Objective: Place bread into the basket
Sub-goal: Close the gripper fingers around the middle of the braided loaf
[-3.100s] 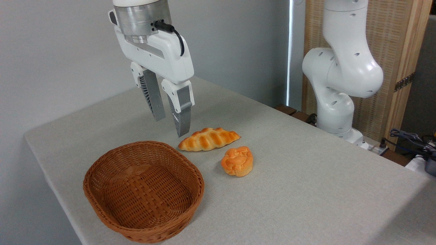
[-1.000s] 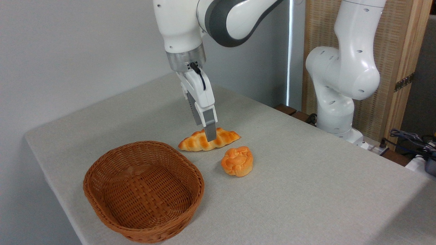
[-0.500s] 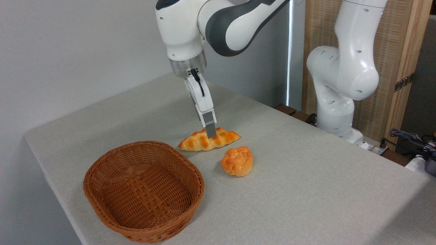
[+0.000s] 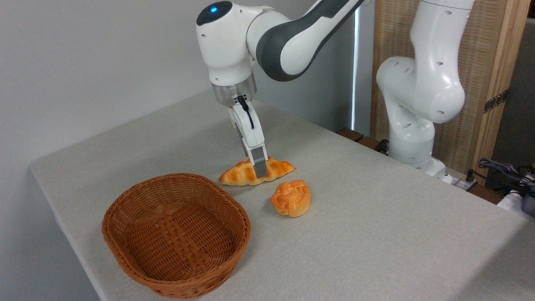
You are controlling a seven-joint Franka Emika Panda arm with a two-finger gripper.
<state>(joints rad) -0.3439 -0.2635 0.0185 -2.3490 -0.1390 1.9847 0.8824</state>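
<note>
A long braided loaf of bread (image 4: pixel 256 171), golden-orange with browned ridges running across its top and paler tapered ends, is lying flat on the light grey cloth-covered table (image 4: pixel 376 234), toward the far middle of the surface. The loaf's left tip is pointing down toward the oval reddish-brown woven wicker basket (image 4: pixel 175 234), which is sitting nearer the camera at the left with a thick rim and a shallow bowl holding nothing. The loaf and the basket are near each other but apart. The white robot arm's two-finger gripper (image 4: pixel 260 170) is reaching down from above onto the middle of the loaf, seen edge-on, so that only the near grey finger is showing in front of the bread's crust, its tip low against the loaf's near side. The other finger is hidden behind, and whether the fingers are pressing on the bread or merely straddling it cannot be told from this angle. Just to the right of and in front of the loaf, a small round knotted orange bun (image 4: pixel 291 198) is resting on the table, close to the loaf without touching it. The arm's white base column (image 4: pixel 413 104) is standing beyond the table's far right edge, before a wooden screen.
</note>
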